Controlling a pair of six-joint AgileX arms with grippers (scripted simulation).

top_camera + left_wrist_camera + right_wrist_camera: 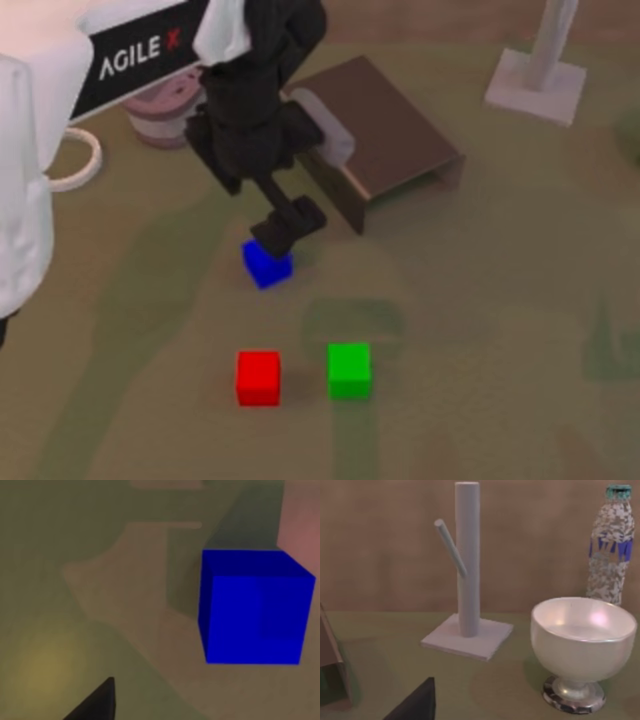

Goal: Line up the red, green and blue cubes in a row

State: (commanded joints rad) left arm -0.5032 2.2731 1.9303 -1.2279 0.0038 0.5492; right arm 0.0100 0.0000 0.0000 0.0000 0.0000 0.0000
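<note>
Black left gripper reaches down from the far left over the blue cube; finger state unclear. Red cube and green cube sit side by side nearer, plain, matte.

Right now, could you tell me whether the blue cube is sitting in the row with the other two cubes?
Out of the row. The blue cube sits apart under the left gripper, while the red cube and green cube lie side by side.
</note>
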